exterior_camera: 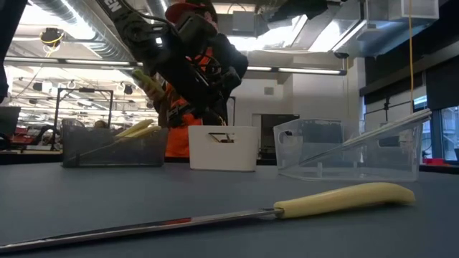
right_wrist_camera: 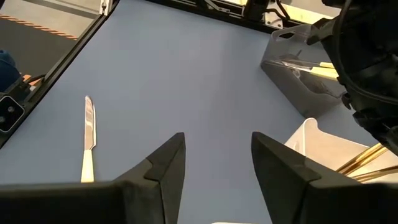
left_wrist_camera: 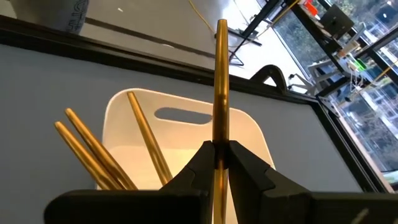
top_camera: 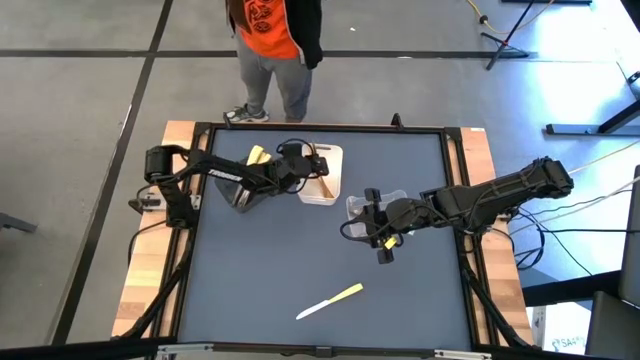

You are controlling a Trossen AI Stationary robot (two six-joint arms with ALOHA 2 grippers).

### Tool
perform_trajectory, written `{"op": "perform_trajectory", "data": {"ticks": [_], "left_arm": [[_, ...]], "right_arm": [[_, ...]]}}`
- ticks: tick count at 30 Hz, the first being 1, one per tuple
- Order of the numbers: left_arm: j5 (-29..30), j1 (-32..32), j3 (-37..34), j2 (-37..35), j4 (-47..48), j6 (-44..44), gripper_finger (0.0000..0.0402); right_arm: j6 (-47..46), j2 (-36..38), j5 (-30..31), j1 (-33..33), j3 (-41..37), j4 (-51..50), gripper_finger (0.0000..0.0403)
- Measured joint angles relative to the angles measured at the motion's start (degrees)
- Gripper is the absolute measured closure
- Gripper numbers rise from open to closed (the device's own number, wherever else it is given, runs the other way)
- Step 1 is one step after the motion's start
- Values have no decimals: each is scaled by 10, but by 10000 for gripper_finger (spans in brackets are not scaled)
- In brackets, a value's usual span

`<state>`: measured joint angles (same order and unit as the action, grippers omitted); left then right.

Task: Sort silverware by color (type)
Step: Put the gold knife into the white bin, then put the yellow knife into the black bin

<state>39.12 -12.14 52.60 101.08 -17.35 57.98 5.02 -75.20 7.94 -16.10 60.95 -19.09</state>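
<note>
Seen from above, a dark table [top_camera: 300,260] holds three small trays near its 12 o'clock edge: a black tray [top_camera: 243,192] at about 11 o'clock, a white tray [top_camera: 322,178] beside it, and a clear tray [top_camera: 358,207] just past centre toward 1 o'clock. A person in an orange top [top_camera: 268,30] stands beyond the far edge.

The left gripper [top_camera: 300,165] hangs over the white tray, pinched tight on a gold-coloured utensil [left_wrist_camera: 221,93]. The left wrist view alone shows this handle standing upright between the fingers [left_wrist_camera: 199,168], with three more gold handles [left_wrist_camera: 106,155] leaning inside the tray.

The right gripper [top_camera: 385,240] sits near the clear tray, fingers spread, holding nothing. Its arm partly covers that tray from above.

A pale yellow-handled knife [top_camera: 330,301] lies alone at 6 o'clock, well apart from both arms. The low view shows it filling the foreground, plus yellow handles [exterior_camera: 136,129] poking from the black tray.
</note>
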Motion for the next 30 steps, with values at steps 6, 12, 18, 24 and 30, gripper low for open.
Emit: {"op": "perform_trajectory", "data": {"ticks": [6, 12, 18, 24, 30], "left_arm": [[-25, -2, 0, 0, 4, 4, 374], [-29, -2, 0, 0, 6, 4, 334], [-30, -2, 1, -1, 6, 4, 285], [-30, -2, 1, -1, 6, 4, 255], [-38, -2, 1, -1, 6, 3, 245]], "right_arm": [[0, 0, 0, 0, 0, 0, 231], [0, 0, 0, 0, 0, 0, 231], [0, 0, 0, 0, 0, 0, 231], [0, 0, 0, 0, 0, 0, 231], [0, 0, 0, 0, 0, 0, 231]]}}
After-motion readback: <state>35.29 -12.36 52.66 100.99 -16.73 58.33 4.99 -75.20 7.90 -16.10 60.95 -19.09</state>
